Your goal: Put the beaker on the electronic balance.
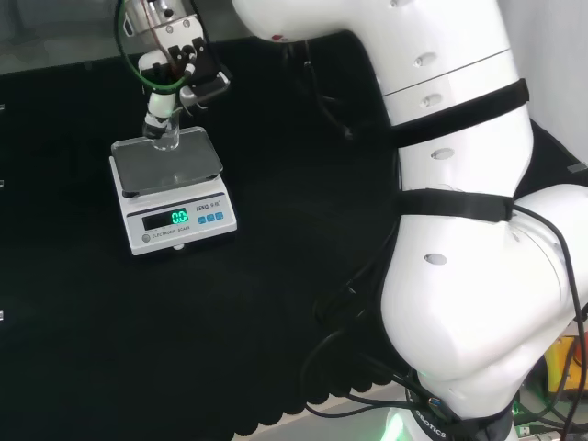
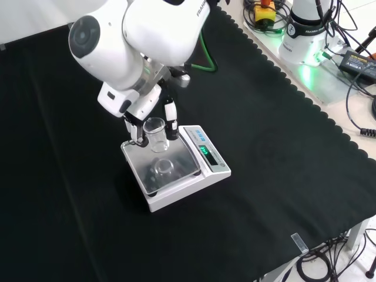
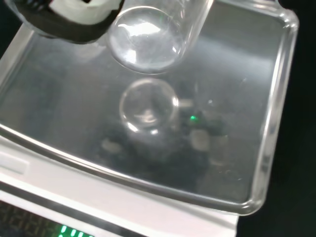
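The electronic balance stands on the black cloth, its steel pan bare and its green display lit. A small clear glass beaker hangs upright a little above the pan, over its far side in the front view. The hand is shut on the beaker, with fingers on both sides of its wall. In the head view the hand comes down from above and the beaker is at the pan's back edge. The wrist view shows the beaker's base apart from its reflection in the pan.
The arm's big white links stand at the head view's right. In the front view the cloth's scalloped edge runs along the right, with the arm's base, cables and a power box beyond it.
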`<action>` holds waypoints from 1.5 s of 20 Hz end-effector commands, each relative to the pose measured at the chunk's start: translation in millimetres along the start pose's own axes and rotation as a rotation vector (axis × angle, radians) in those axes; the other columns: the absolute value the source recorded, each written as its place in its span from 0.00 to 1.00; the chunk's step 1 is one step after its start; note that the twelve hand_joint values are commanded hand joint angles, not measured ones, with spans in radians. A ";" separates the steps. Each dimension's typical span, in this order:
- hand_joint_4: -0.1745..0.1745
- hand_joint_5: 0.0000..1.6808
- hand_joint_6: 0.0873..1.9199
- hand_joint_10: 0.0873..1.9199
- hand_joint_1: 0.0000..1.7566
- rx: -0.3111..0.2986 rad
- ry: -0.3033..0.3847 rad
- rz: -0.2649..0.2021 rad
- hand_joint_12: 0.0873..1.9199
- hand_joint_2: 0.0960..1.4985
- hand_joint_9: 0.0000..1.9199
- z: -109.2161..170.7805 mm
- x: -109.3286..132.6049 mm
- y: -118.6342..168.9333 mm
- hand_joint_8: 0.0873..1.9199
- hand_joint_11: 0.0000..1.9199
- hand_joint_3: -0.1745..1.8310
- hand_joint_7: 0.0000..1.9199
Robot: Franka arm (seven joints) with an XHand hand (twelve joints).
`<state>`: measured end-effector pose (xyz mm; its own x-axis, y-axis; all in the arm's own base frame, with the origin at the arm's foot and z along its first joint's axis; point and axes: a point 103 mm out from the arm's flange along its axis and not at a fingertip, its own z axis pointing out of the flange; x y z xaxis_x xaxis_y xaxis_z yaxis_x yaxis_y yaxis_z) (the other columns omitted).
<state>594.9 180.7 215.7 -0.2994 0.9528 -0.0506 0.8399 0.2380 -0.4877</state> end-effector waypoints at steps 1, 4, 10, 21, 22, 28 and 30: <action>0.65 0.67 0.39 0.00 0.62 0.024 -0.007 0.005 0.21 0.66 0.91 2.5 19.9 0.8 0.34 0.91 0.11 0.67; 0.65 0.67 0.39 0.00 0.62 0.025 -0.019 0.017 0.21 0.66 0.91 13.2 13.1 -1.5 0.34 0.91 0.11 0.67; 0.66 0.66 0.39 0.00 0.62 0.033 -0.036 -0.015 0.21 0.66 0.91 33.9 14.7 6.5 0.34 0.91 0.11 0.67; 0.66 0.66 0.39 0.00 0.62 0.051 -0.045 0.027 0.22 0.66 0.91 36.8 28.1 14.2 0.34 0.91 0.12 0.67; 0.66 0.66 0.39 0.00 0.62 0.055 -0.049 0.031 0.22 0.66 0.91 39.4 22.4 14.9 0.34 0.91 0.12 0.67; 0.66 0.66 0.39 0.00 0.62 0.049 -0.078 0.004 0.22 0.66 0.91 41.8 26.1 21.0 0.34 0.91 0.12 0.67; 0.71 0.66 0.39 0.00 0.62 0.053 -0.080 0.004 0.22 0.66 0.91 46.2 14.0 21.2 0.34 0.91 0.12 0.67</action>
<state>584.8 201.5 171.5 -0.3160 0.9424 -0.1099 0.8236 0.2150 -0.5248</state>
